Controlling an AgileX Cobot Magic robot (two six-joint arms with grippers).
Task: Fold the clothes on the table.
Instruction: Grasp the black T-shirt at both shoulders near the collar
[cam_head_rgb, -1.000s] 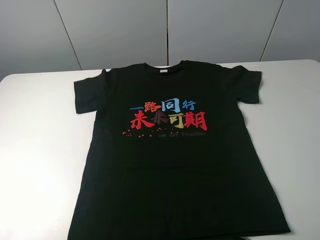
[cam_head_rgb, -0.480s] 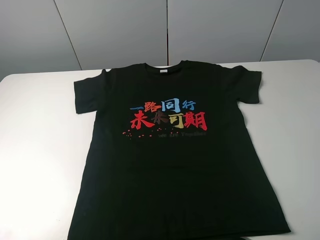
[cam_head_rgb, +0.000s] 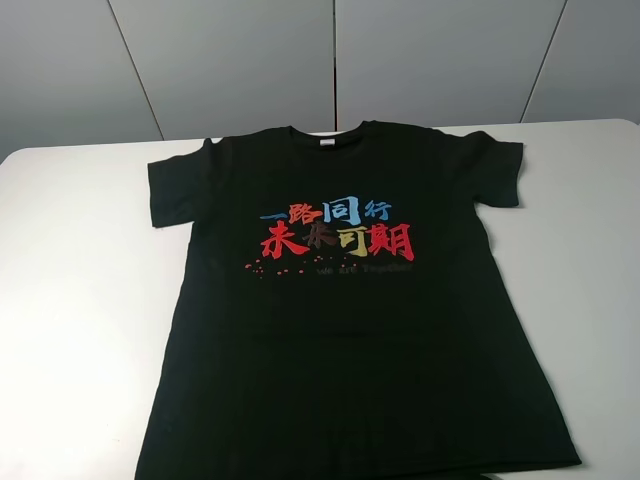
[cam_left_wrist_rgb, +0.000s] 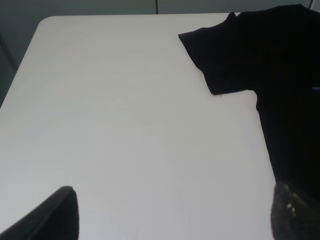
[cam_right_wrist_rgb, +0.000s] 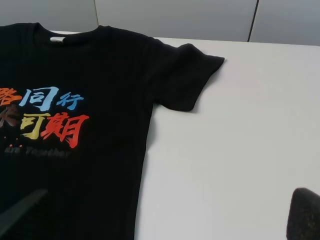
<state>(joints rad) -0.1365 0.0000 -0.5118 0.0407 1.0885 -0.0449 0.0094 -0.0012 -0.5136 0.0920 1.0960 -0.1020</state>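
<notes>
The black T-shirt lies flat and spread out, chest up, on the white table, collar at the far side and hem at the near edge. Its red, blue and yellow characters face up. Neither gripper shows in the exterior high view. In the left wrist view the left gripper is open and empty above bare table, beside the shirt's left sleeve. In the right wrist view the right gripper is open and empty over the shirt's right side edge, near the right sleeve.
Grey wall panels stand behind the table's far edge. Bare white tabletop flanks the shirt on the left and on the right. The table's rounded far-left corner shows in the left wrist view.
</notes>
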